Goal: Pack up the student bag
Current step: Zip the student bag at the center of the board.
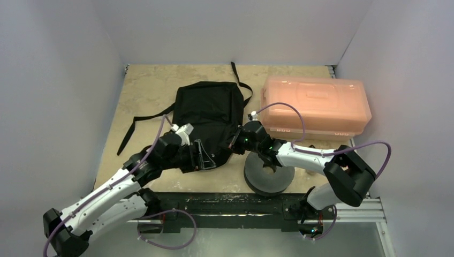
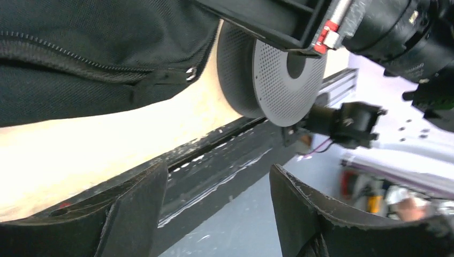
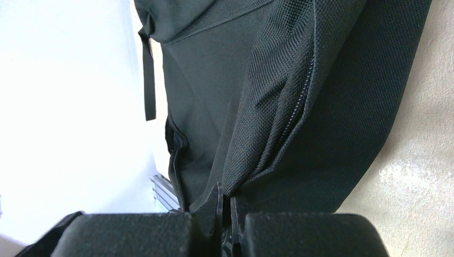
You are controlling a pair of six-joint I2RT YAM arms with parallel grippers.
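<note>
Where the right gripper (image 3: 226, 206) meets the bag (image 3: 321, 107), its two fingers are pressed together on a thin fold of the black cloth, and this fold rises from between them like a ridge. A zipper (image 3: 297, 115) runs along the ridge just beyond the fingertips, and to the right of the cloth the pale table (image 3: 423, 160) shows. Seen from above, this gripper is at the near right corner of the bag, and the grey spool (image 1: 269, 179) lies flat just behind it, toward the arm bases, partly under the right forearm. Further out on the same side the orange box (image 1: 316, 104) stands with its lid closed, close to the bag; I cannot tell if they touch. The left gripper (image 2: 218, 176) has its fingers well apart, and nothing is between them, so it holds nothing. It is at the near edge of the bag, to the left of the right gripper, and its camera looks along the table toward the spool. In that view a zipper pull (image 2: 160, 75) sits on the edge of the bag, and the black rail (image 2: 214, 160) of the table edge passes ahead of the open jaws. The bag itself lies flat in the middle of the table, beyond both grippers, and one long strap (image 1: 142, 120) spreads out to the left of the left gripper.
</note>
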